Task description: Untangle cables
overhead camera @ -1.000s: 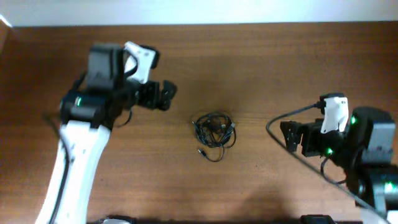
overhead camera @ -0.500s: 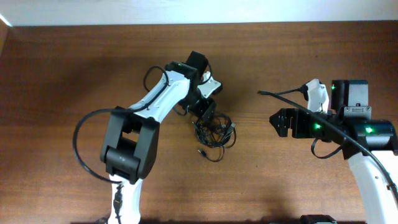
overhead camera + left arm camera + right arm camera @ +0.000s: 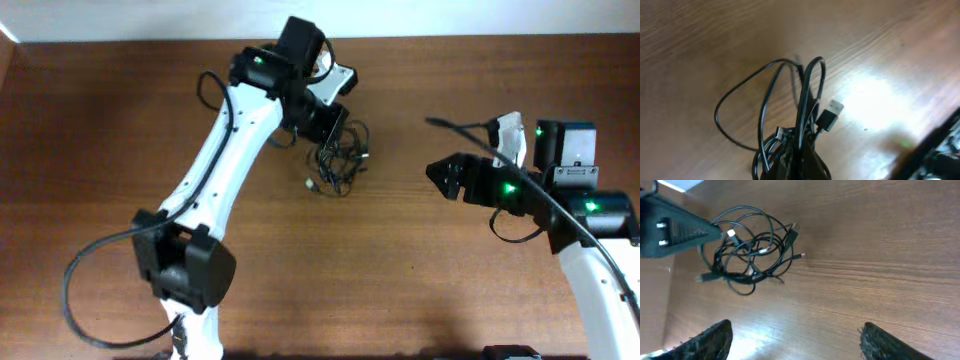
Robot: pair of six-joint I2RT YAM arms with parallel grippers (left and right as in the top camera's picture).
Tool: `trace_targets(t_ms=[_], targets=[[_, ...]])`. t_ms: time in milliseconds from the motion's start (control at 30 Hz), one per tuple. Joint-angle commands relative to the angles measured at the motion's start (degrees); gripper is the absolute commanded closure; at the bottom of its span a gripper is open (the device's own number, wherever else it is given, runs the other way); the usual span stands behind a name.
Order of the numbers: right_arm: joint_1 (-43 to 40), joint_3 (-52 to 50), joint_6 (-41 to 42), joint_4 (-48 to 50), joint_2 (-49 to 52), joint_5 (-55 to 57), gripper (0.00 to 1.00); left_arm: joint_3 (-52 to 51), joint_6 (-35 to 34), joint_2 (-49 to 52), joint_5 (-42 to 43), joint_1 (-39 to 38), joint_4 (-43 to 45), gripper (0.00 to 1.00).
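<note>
The cables point(image 3: 340, 160) are a tangle of thin black cords with small plugs, held up over the wooden table just behind its middle. My left gripper point(image 3: 326, 128) reaches in from the front left and is shut on the bundle's far side. In the left wrist view the cables point(image 3: 790, 100) loop up out of the gripper point(image 3: 799, 156), with a USB plug point(image 3: 830, 114) beside them. My right gripper point(image 3: 440, 172) stands open well to the right of the tangle, holding nothing. In the right wrist view the cables point(image 3: 750, 250) lie far ahead of its spread gripper point(image 3: 797, 345), with the left gripper point(image 3: 675, 232) clamped on them.
The brown wooden table point(image 3: 120, 120) runs to a pale wall along the back edge. The left arm point(image 3: 215, 170) slants across the left half. A thick arm wire point(image 3: 470, 130) arcs above the right gripper.
The left arm swung in to the tangle, shut on it and lifted it. The right gripper moved slightly left and narrowed a little.
</note>
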Motion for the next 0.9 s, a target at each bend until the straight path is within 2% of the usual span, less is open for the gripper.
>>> trace_targets(t_ms=[0,33,67,200,333,433,500,633,733,767,800,867], targets=[[5.2,0.9,9.3,3.8,3.5,-1.2,0.30,0.7,-4.5,-1.5,11.8,0.0,-0.4,1.00],[7.5,0.9,12.7,6.2,6.1,-1.2,0.36,0.7,-4.7,-1.5,15.6,0.0,-0.4,1.00],[8.9,0.9,16.0,8.5,8.8,-1.2,0.38,0.7,-4.7,-1.5,17.4,0.1,-0.4,1.00],[10.4,0.9,17.4,13.9,14.4,-3.2,0.42,0.7,-5.0,-1.5,28.1,2.3,-0.4,1.00],[10.3,0.9,17.4,15.1,15.0,-3.1,0.42,0.7,-12.7,-1.5,28.7,2.8,5.0,1.00],[10.3,0.9,20.4,15.4,15.0,-2.5,0.42,0.7,-23.7,-1.5,28.7,2.7,12.7,1.00],[10.3,0.9,20.7,16.2,15.1,-2.5,0.41,0.7,-27.3,-1.5,29.2,2.6,13.3,1.00],[11.0,0.9,22.3,19.2,17.9,-5.2,0.42,0.7,-28.9,-1.5,39.0,1.6,14.5,1.00],[13.8,0.9,24.9,20.7,21.5,-5.4,0.44,0.7,-32.7,-1.5,43.5,1.6,21.3,1.00],[13.9,0.9,24.9,21.2,21.9,-5.3,0.50,0.7,-32.7,-1.5,43.6,1.6,21.7,1.00],[13.9,0.9,24.9,21.6,21.9,-5.3,0.64,0.7,-33.7,-1.5,43.5,2.0,21.8,1.00],[13.0,0.9,24.8,22.6,21.8,-6.0,0.83,0.7,-34.1,-1.5,43.1,3.8,23.3,1.00]])
